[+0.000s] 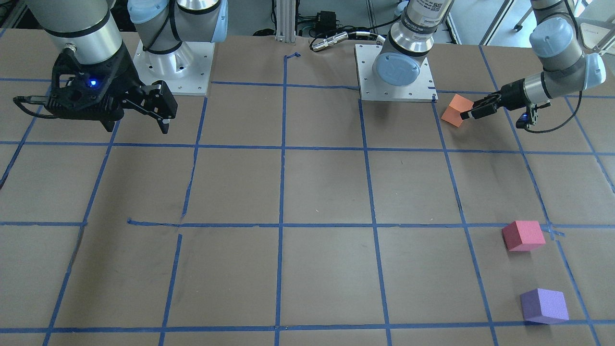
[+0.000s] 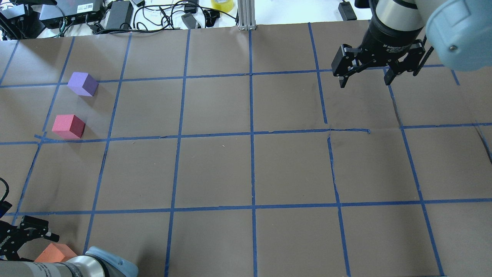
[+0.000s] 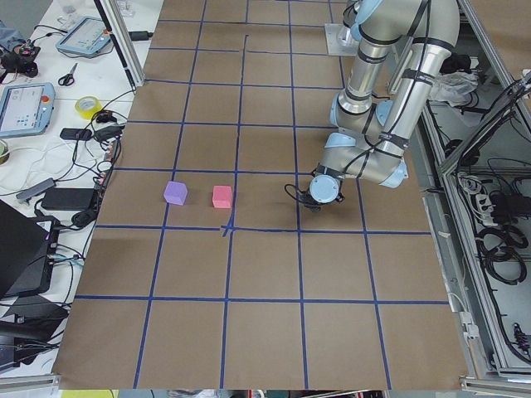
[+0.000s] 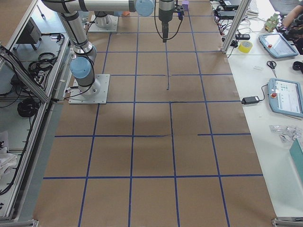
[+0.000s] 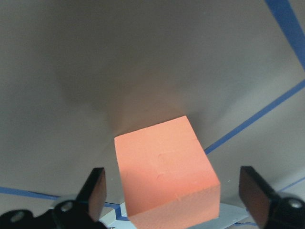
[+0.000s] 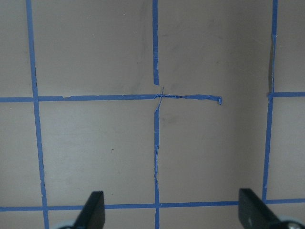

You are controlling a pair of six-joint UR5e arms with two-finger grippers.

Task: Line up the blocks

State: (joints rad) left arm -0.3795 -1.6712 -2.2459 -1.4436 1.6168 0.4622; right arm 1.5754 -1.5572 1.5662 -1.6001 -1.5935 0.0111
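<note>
The orange block point(image 1: 456, 109) sits near the left arm's base plate and also shows at the bottom left of the overhead view point(image 2: 54, 253). My left gripper point(image 1: 473, 109) is low, tilted and open. In the left wrist view its fingers point(image 5: 95, 191) stand either side of the orange block point(image 5: 167, 176) with gaps on both sides. The pinkish-red block point(image 1: 522, 235) and the purple block point(image 1: 544, 305) lie apart on the table on the same side, farther from the robot. My right gripper point(image 2: 364, 81) is open and empty high above the table.
Blue tape lines point(image 2: 251, 134) form a grid on the brown table cover. The arms' base plates point(image 1: 394, 72) are bolted to the table's robot side. Cables and power bricks point(image 2: 119, 13) lie past the far edge.
</note>
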